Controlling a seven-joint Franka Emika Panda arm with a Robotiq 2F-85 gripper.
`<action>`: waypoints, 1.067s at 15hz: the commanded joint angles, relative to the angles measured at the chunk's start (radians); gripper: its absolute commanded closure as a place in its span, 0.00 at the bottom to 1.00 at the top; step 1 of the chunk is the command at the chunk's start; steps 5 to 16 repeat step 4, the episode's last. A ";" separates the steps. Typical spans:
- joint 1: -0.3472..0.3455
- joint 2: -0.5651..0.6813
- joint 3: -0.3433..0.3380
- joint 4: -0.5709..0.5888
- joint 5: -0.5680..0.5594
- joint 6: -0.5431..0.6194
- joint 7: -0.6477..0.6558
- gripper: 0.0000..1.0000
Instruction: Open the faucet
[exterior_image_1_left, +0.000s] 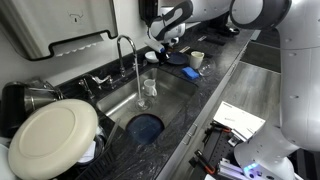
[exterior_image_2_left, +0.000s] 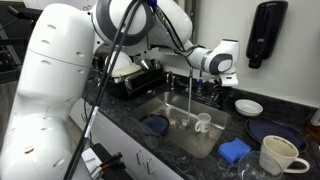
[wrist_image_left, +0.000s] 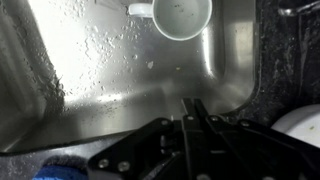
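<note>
The faucet is a thin chrome gooseneck tap behind the steel sink; it shows as a thin upright line in an exterior view. Small lever handles sit at its base. My gripper hangs over the far end of the sink, beside the faucet's arch and apart from it, as both exterior views show. In the wrist view the fingers are pressed together, empty, and point down at the sink floor. The faucet is not clear in the wrist view.
A white mug and a blue plate lie in the sink. A white plate sits in the dish rack. A blue sponge, mug, bowl and dark plate are on the counter. A wall dispenser hangs above.
</note>
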 joint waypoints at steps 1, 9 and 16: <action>-0.046 -0.075 0.015 -0.053 0.019 -0.023 -0.173 0.98; -0.063 -0.101 0.008 -0.051 0.029 -0.053 -0.273 0.98; -0.063 -0.101 0.008 -0.051 0.029 -0.053 -0.273 0.98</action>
